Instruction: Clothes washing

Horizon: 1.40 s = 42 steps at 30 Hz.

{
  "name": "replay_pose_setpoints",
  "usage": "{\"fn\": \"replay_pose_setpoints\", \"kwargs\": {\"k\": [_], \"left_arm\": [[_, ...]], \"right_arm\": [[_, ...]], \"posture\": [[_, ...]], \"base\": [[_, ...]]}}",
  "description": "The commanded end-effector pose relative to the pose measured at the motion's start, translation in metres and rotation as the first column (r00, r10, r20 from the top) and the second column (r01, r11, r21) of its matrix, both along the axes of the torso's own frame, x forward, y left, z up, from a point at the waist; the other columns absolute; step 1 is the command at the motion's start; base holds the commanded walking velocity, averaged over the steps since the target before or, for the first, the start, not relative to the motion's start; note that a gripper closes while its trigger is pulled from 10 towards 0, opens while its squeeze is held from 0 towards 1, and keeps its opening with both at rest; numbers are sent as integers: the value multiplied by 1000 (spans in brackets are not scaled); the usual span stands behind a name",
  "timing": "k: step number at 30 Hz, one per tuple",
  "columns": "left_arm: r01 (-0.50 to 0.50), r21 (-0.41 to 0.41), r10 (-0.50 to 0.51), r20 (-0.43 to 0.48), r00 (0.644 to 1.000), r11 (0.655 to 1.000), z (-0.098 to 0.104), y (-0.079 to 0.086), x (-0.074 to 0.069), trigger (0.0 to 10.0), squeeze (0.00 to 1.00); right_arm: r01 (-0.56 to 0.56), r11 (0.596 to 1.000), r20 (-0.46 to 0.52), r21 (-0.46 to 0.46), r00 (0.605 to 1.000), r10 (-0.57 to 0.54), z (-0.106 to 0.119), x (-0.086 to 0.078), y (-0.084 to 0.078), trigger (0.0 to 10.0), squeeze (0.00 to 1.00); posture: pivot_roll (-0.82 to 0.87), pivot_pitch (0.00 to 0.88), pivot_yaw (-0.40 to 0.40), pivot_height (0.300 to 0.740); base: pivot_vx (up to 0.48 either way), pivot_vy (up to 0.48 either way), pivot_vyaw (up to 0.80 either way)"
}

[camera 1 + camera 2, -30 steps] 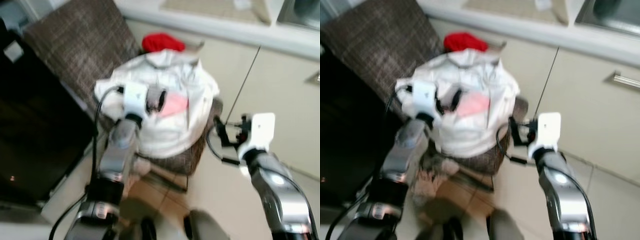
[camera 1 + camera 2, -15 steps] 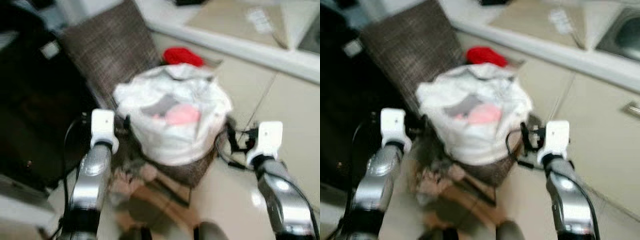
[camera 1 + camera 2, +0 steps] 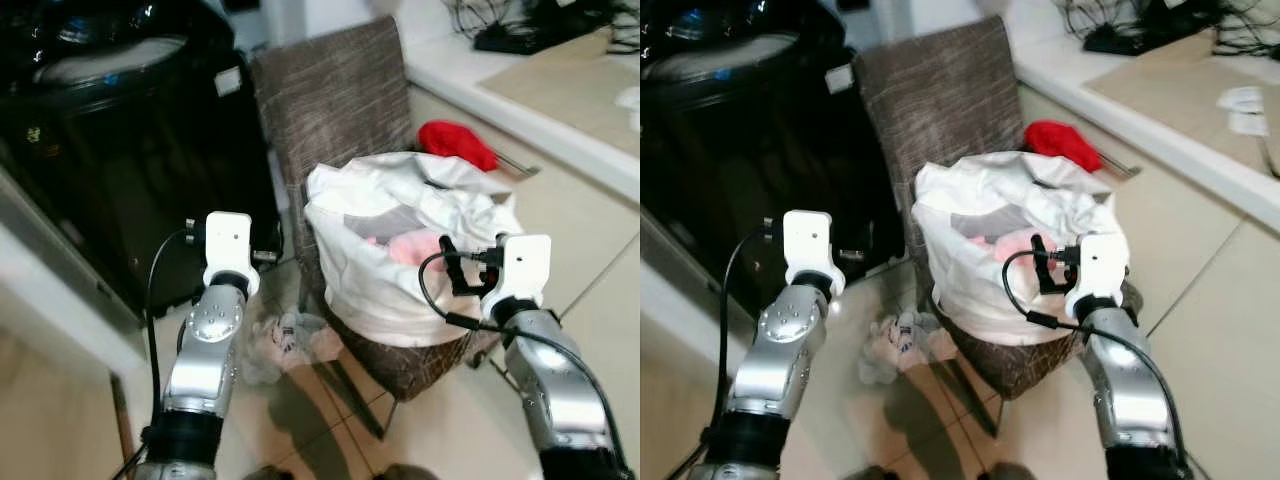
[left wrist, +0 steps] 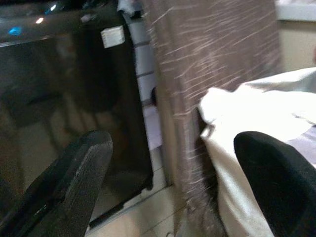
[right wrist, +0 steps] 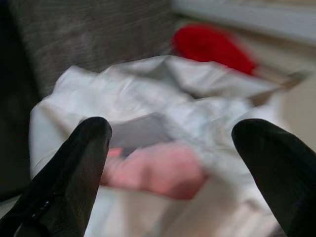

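Bag: we see one white bag (image 3: 400,250) of clothes on the chair (image 3: 340,110), centre of the head view.
Handling: we judge it soft, light, floppy; best taken by the rim.
Count: one bag, one pink cloth (image 5: 158,170) inside, one red cloth (image 3: 455,143) upper right.
Left claw (image 4: 173,187): wide, empty, beside the chair.
Right claw (image 5: 173,173): wide, empty, at the bag's mouth.
Washer (image 3: 110,150): upper left.

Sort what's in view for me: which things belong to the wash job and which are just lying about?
For the job:
- white bag of clothes on the chair
- pink garment inside it
- red cloth behind the bag
- black washer
- left gripper and right gripper, both open

Lying about:
- crumpled wrapper on the floor
- cables on the counter
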State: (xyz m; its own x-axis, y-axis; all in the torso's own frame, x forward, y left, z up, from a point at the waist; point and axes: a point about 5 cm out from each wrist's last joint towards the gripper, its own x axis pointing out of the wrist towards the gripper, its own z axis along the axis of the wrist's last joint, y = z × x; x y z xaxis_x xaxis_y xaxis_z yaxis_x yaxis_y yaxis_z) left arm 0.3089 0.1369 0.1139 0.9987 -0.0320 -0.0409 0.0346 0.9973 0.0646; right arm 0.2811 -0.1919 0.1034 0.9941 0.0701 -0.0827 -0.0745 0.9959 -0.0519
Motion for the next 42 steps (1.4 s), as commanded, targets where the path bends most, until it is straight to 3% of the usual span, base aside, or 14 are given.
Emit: {"fn": "replay_pose_setpoints", "kwargs": {"k": [1, 4, 8, 15, 22, 26, 34, 42], "left_arm": [[14, 23, -14, -17, 1000, 1000, -3, 0, 1, 10000, 0], [31, 84, -30, -6, 1000, 996, -2, 0, 2, 10000, 0], [57, 90, -59, 23, 998, 994, 3, -1, 2, 10000, 0], [178, 70, -183, 70, 981, 982, 10, -19, -2, 10000, 0], [200, 66, -204, 74, 976, 978, 9, -23, -3, 10000, 0], [185, 55, -188, 52, 981, 981, 4, -23, -1, 10000, 0], [148, 64, -151, 36, 988, 987, 2, -18, 1, 10000, 0], [126, 77, -130, 51, 990, 989, 2, -14, 0, 10000, 0]], "right_arm": [[-15, 1000, 22, -1, 1000, 15, 4, 4, 6, 10000, 0], [-15, 1000, 27, -12, 1000, 15, 5, 5, 6, 10000, 0], [-14, 1000, 39, -10, 999, 15, 5, 7, 7, 10000, 0], [185, 982, 85, -43, 980, -181, 12, 15, -18, 10000, 0], [163, 985, 74, -54, 985, -158, 9, 17, -16, 10000, 0], [111, 993, 58, -32, 992, -109, 6, 17, -4, 10000, 0], [99, 995, 40, -23, 994, -98, 1, 17, -1, 10000, 0], [76, 997, 35, -27, 997, -75, 3, 21, -1, 10000, 0]], "posture": [[-284, 49, 83, 740], [-283, 47, 83, 740], [-281, 47, 82, 740], [-282, 51, 82, 740], [-286, 52, 84, 740], [-292, 57, 82, 740], [-282, 55, 79, 740], [-266, 54, 70, 740]], "base": [[0, 0, 0], [0, 0, 0], [0, 0, 0], [0, 0, 0], [316, -177, 0], [369, -304, 0], [418, -162, 0], [0, 0, 0]]}}
